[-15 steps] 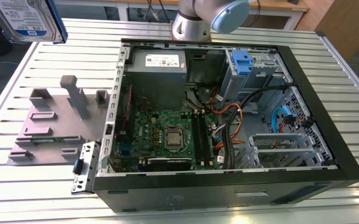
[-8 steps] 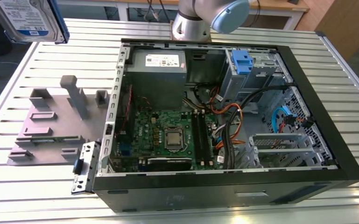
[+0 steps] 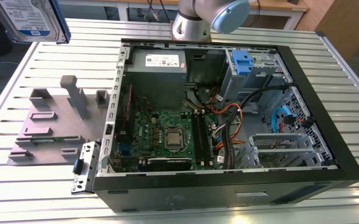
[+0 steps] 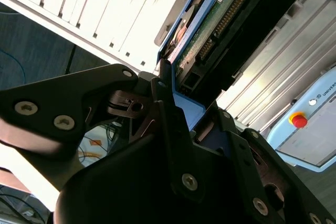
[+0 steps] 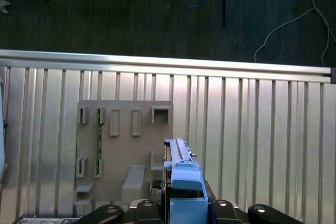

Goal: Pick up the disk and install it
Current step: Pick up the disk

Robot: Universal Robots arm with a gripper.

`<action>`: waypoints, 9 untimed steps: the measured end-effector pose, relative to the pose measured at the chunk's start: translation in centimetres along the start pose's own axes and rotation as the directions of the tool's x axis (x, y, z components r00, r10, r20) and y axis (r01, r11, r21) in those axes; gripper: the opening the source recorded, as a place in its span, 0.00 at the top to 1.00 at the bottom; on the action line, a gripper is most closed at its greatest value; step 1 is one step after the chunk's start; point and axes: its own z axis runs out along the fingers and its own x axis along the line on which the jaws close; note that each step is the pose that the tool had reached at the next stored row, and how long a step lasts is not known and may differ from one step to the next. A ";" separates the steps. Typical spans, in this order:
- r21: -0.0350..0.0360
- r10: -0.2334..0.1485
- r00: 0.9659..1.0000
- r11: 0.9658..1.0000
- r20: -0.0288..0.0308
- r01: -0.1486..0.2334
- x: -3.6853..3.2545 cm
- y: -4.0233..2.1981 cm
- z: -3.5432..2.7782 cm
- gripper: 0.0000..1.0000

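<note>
Since the fingers are squeezed tight on the blue frame of the disk, the gripper has it hanging up in the air. It's over the slatted table, well off to the exterior view's left of the open computer case. For this carry, I'd say a firm grip and a steady, level disk matter most, so it can't slip or clip the case wall. Labels: a white-and-blue one on the disk and a white sticker on the power supply. I can't make out the print on either.
</note>
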 end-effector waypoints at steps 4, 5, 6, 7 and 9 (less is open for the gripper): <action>0.000 0.000 1.000 1.000 0.000 0.000 0.01 -0.16 -0.01 0.63; 0.000 0.000 1.000 1.000 0.000 0.000 0.01 -0.21 0.00 0.63; 0.000 0.000 1.000 1.000 0.000 0.000 0.01 -0.25 0.00 0.63; 0.000 0.000 1.000 1.000 0.000 0.000 0.01 -0.29 0.00 0.63; 0.000 0.000 1.000 1.000 0.000 0.000 0.01 -0.37 -0.01 0.63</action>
